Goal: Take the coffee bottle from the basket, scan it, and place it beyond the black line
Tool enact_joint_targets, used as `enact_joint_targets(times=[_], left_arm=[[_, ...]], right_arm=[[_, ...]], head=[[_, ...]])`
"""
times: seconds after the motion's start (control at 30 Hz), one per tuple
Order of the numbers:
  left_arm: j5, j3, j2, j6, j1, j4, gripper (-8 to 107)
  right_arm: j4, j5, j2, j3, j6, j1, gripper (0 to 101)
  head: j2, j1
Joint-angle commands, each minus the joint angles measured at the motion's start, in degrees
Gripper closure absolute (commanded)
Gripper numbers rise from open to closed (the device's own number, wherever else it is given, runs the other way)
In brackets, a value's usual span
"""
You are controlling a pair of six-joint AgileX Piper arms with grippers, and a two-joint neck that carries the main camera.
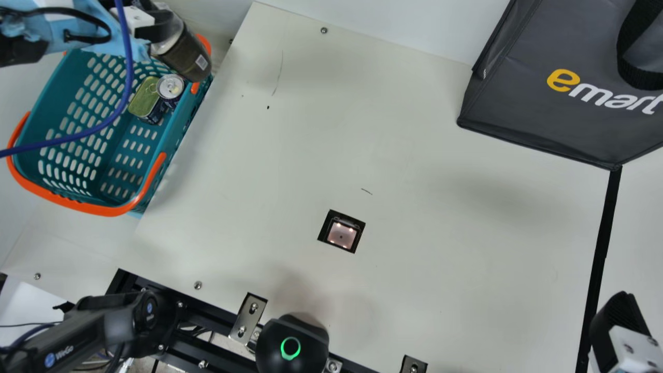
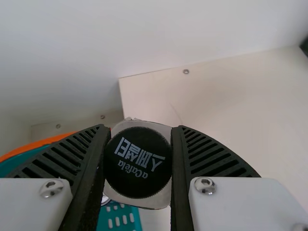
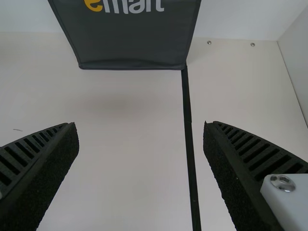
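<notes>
My left gripper (image 1: 158, 26) is at the upper left of the main view, above the far end of the teal basket (image 1: 111, 150). It is shut on the coffee bottle (image 1: 185, 54), held tilted over the basket's rim. In the left wrist view the bottle's black cap (image 2: 138, 162) sits between the fingers of my left gripper (image 2: 138, 161). The scanner (image 1: 342, 234) is set in the table. At the lower right, by the black line (image 1: 601, 248), is my right gripper (image 1: 616, 321); in the right wrist view my right gripper (image 3: 141, 134) stands open, nothing between its fingers.
A silver-topped can (image 1: 170, 87) and a green-lidded tin (image 1: 145, 97) lie in the basket. The dark bag (image 1: 538, 103) stands at the back right, its corner meeting the black line's far end. A blue cable (image 1: 111, 116) hangs across the basket.
</notes>
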Motion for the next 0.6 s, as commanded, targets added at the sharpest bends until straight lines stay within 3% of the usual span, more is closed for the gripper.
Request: enact_joint_targets(times=[0.0, 0.57], left_arm=[[-0.2, 0.4, -0.2, -0.3, -1.9, 0.3, 89], [-4.0, 3.8, -1.3, -4.7, -16.1, 3.2, 89]], right_arm=[[0.0, 0.0, 0.0, 0.0, 0.0, 0.0, 10], [0.0, 0.0, 0.0, 0.0, 0.0, 0.0, 10]], head=[[0.1, -1.6], [0.1, -1.6]])
